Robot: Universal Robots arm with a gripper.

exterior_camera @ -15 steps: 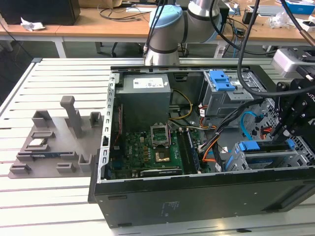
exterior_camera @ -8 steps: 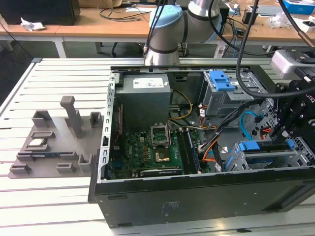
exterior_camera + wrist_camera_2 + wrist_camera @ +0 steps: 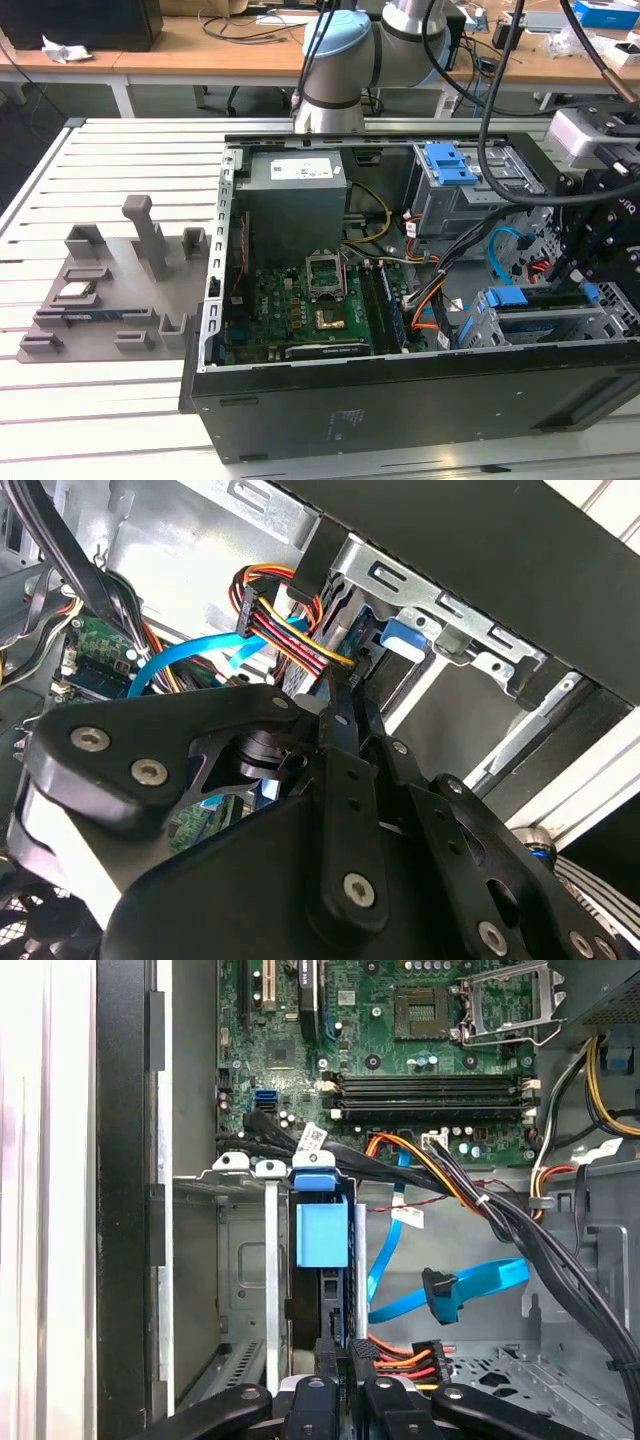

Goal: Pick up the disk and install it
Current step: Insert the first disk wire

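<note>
An open computer case point(image 3: 400, 400) lies on its side on a white slatted counter point(image 3: 100, 400), with its motherboard point(image 3: 300, 310) facing up. The arm point(image 3: 345, 60) reaches over from the far side, and its black claw point(image 3: 572, 272) hangs at the exterior view's right end of the case, above a grey metal cage point(image 3: 520, 330).

The disk point(image 3: 322, 1235) stands on edge in that cage; in the first wrist view its bright blue frame shows between two upright silver rails, with the dark body of the drive running down toward the claw point(image 3: 345, 1355). In the exterior view the blue frame point(image 3: 505, 298) shows along the cage's top edge, just under the claw. The claw's fingers point(image 3: 328, 1360) stand narrow, close on either side of the disk's near edge; whether they actually press it is hard to say, since the tips are partly hidden by a black plug with red, orange and yellow wires point(image 3: 395, 1352).

A loose blue flat cable point(image 3: 450, 1290) lies in the empty bay beside the cage. A white tag with small print point(image 3: 312, 1140) hangs on a black cable bundle, too fine to read. The grey power supply point(image 3: 295, 200) carries a white label, also unreadable. A grey fixture point(image 3: 110, 290) sits on the counter at the exterior view's left.
</note>
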